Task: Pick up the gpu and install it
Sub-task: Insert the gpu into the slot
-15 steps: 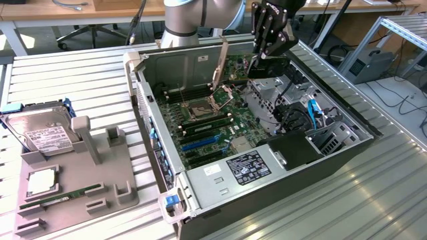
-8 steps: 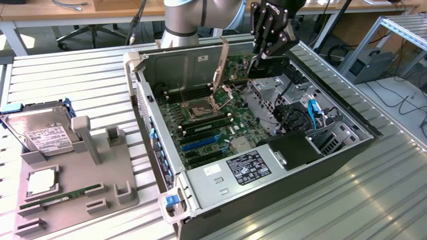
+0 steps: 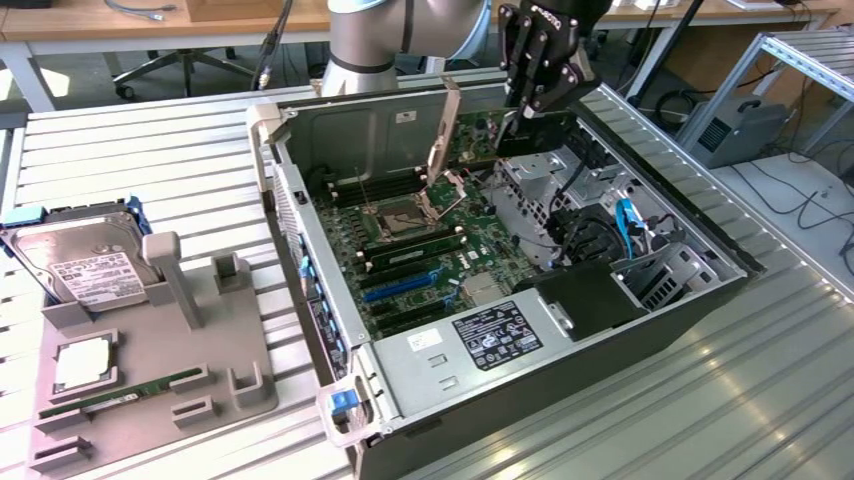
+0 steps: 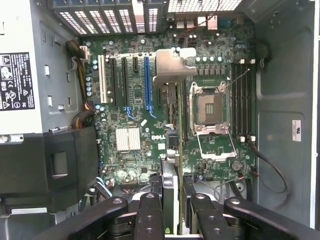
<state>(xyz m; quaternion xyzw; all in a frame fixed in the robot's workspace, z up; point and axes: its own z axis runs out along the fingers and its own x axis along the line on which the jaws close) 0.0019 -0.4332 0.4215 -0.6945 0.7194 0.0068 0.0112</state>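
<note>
Exterior view: the table (image 3: 134, 150) carries the computer case (image 3: 283, 170) at centre frame, lying side-open so its inside faces up.
motherboard (image 3: 441, 250): flat on the case floor, slots reachable from above.
pincer (image 3: 534, 108): upper centre, clamped on the gpu (image 3: 450, 120).
gpu: held on edge above the motherboard, silver bracket at its left end, likely for lining up with a slot; not seated.

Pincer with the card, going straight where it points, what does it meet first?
Probably the motherboard, between the blue slot and the empty processor socket, with the held card touching before the pincer. Depth is unclear.
</note>
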